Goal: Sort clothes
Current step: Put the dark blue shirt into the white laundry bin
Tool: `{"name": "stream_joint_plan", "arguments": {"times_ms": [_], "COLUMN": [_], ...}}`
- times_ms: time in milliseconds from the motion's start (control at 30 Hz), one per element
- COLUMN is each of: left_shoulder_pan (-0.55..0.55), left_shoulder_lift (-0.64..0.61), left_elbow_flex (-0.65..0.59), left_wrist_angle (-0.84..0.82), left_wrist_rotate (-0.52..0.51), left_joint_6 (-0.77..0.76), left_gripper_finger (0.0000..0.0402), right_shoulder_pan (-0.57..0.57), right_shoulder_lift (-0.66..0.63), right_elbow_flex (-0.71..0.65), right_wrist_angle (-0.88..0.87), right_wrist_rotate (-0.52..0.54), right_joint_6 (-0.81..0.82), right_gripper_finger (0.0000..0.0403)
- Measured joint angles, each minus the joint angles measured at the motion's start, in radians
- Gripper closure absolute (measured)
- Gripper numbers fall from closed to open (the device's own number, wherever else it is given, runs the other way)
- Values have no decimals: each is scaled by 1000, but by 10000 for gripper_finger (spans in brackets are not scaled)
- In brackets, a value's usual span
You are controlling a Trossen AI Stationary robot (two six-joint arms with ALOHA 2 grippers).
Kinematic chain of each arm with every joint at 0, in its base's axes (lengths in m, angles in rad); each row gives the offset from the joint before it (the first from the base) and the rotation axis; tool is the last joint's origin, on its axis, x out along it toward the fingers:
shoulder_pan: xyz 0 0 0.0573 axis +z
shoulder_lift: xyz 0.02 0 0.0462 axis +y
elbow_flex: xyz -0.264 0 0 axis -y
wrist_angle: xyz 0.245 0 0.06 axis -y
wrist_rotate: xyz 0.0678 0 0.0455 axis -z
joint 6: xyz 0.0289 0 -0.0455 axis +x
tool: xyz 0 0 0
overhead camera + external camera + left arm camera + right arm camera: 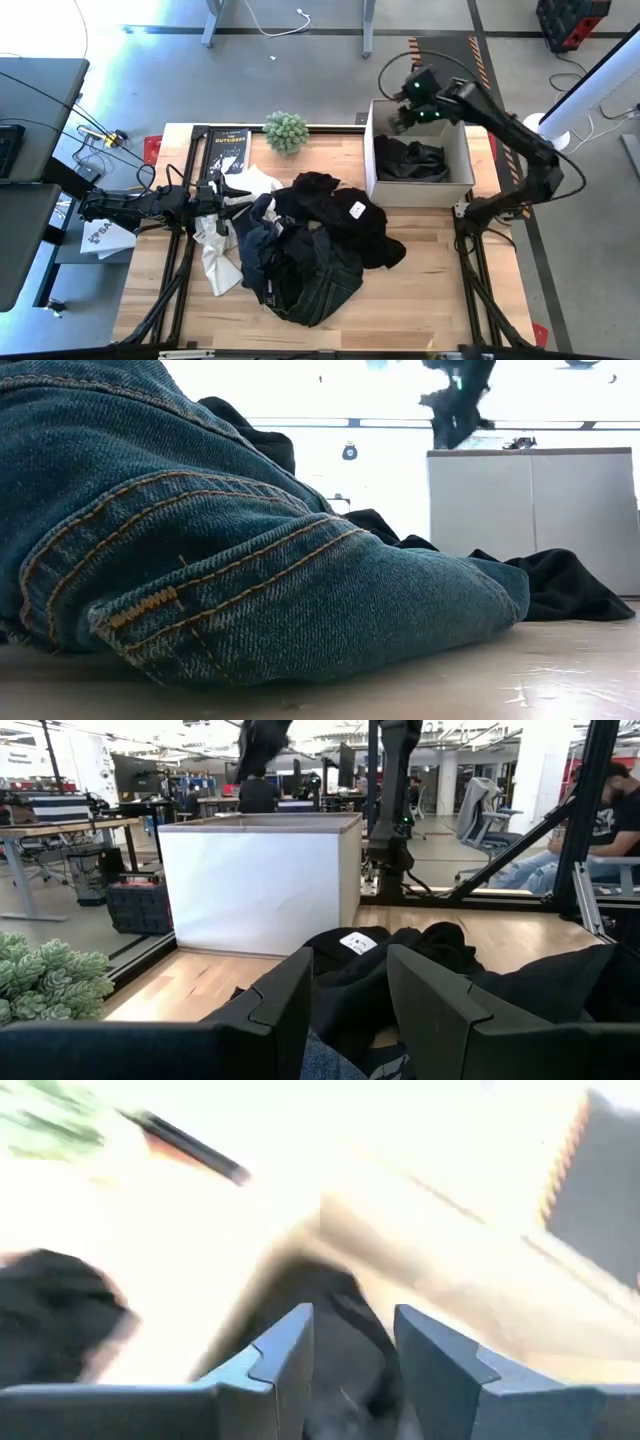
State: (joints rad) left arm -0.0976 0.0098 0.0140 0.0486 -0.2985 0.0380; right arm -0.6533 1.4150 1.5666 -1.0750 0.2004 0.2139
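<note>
The right gripper (403, 118) is held above the far-left corner of the white box (375, 175) at the table's far right corner; its fingers (285, 1350) are parted narrowly with nothing between them. A clean drop is best made with the jaws widened well inside the box walls, so the cloth lands on the dark clothes already inside (412, 160). The remaining pile of clothes (300, 245) lies at the table's middle. The left gripper (215, 195), its fingers parted with nothing held, waits near the left edge beside white garments (215, 255).
</note>
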Motion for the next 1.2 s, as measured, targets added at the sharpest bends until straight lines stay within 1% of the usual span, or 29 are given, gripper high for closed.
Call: {"name": "stream_joint_plan", "arguments": {"times_ms": [67, 133, 233, 300, 367, 433, 533, 700, 733, 800, 867, 900, 967, 1000, 1133, 1167, 1200], "left_shoulder_pan": [0, 0, 0, 0, 0, 0, 0, 0, 0, 0, 0, 0, 0, 0, 0, 0, 0], "left_shoulder_lift": [0, 0, 0, 0, 0, 0, 0, 0, 0, 0, 0, 0, 0, 0, 0, 0, 0], "left_elbow_flex": [0, 0, 0, 0, 0, 0, 0, 0, 0, 0, 0, 0, 0, 0, 0, 0, 0], "left_wrist_angle": [0, 0, 0, 0, 0, 0, 0, 0, 0, 0, 0, 0, 0, 0, 0, 0, 0], "left_wrist_rotate": [0, 0, 0, 0, 0, 0, 0, 0, 0, 0, 0, 0, 0, 0, 0, 0, 0], "left_joint_6": [0, 0, 0, 0, 0, 0, 0, 0, 0, 0, 0, 0, 0, 0, 0, 0, 0], "left_gripper_finger": [271, 271, 271, 271, 271, 271, 271, 271, 271, 271, 271, 271, 271, 271, 271, 271, 271], "right_shoulder_pan": [102, 240, 447, 562, 650, 704, 723, 688, 682, 669, 660, 658, 657, 657, 655, 653, 653], "right_shoulder_lift": [-39, -76, -102, -102, -82, -38, 58, 238, 272, 337, 400, 430, 484, 507, 570, 575, 577], "right_elbow_flex": [-9, -53, -164, -258, -353, -430, -484, -462, -454, -433, -413, -402, -380, -367, -307, -286, -263], "right_wrist_angle": [80, 172, 338, 463, 594, 698, 728, 696, 695, 694, 697, 698, 704, 703, 691, 676, 651], "right_wrist_rotate": [-5, -18, -29, -25, -17, -18, -16, -20, -28, -78, -129, -137, -136, -134, -132, -132, -123], "right_joint_6": [-20, -55, -82, -70, -32, 8, 74, 101, 100, 96, 85, 79, 70, 66, 54, 42, 40], "right_gripper_finger": [265, 265, 265, 265, 265, 265, 265, 255, 251, 246, 246, 249, 266, 281, 377, 387, 388]}}
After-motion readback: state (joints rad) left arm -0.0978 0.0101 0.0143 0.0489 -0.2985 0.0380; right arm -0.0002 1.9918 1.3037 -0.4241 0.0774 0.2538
